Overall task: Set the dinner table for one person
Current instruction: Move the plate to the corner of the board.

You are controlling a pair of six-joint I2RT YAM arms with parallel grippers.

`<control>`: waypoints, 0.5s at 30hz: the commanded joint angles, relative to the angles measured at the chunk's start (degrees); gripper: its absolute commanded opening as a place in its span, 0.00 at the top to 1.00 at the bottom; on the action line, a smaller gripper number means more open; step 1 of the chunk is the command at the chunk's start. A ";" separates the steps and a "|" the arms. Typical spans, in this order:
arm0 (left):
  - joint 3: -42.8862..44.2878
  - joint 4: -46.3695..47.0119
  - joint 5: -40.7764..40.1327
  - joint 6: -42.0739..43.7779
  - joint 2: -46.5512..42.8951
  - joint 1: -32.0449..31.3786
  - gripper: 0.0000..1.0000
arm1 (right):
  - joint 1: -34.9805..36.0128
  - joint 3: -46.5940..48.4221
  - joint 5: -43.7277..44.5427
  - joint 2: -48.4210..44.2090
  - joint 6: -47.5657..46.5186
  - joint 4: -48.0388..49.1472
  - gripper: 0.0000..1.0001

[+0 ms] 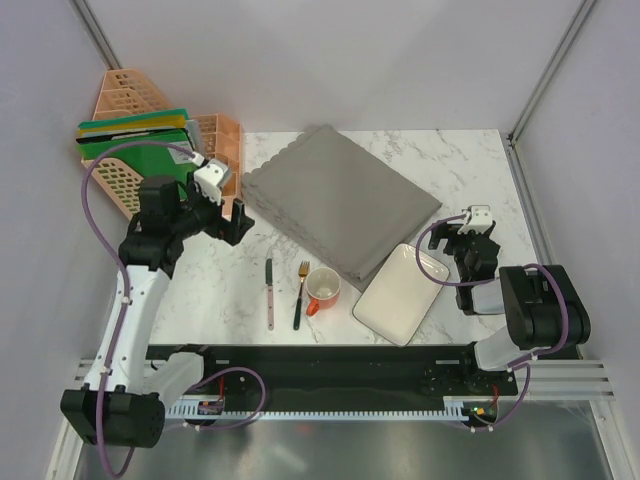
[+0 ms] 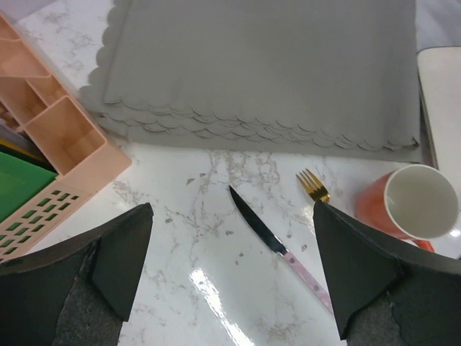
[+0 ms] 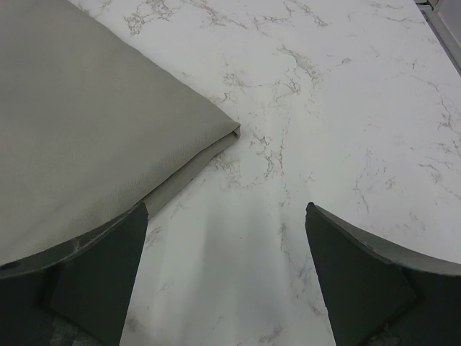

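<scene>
White grey-veined marble dinner table [image 1: 455, 165] looks barely set: stacked grey scallop-edged placemats [image 1: 335, 195] lie ahead of the left gripper [image 2: 230, 213], with a pink-handled knife [image 2: 277, 249], gold fork [image 2: 313, 185] and orange mug [image 2: 414, 209] below it and a white rectangular plate [image 1: 402, 293] beside the right gripper [image 3: 225, 210]; both jaws stand apart, empty

Fork [image 2: 312, 185] showing tines only in the left wrist view, mug [image 2: 421, 205] and knife [image 2: 263, 231] partly behind the left gripper [image 2: 232, 216], plate [image 2: 443, 94] cut by the right edge, organizer [image 2: 65, 137] by the left.
</scene>
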 commanded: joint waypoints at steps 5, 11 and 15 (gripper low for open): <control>-17.83 23.24 -10.24 -3.09 -8.96 0.02 0.00 | 0.25 0.00 -0.61 -0.31 0.57 1.60 0.02; -24.51 26.47 -6.20 -7.56 -10.46 0.02 0.00 | 0.25 0.00 -0.69 -0.31 0.66 1.60 0.02; -35.22 43.34 -9.44 -10.64 -17.04 0.02 0.00 | 0.25 0.00 -0.69 -0.23 0.57 1.60 0.02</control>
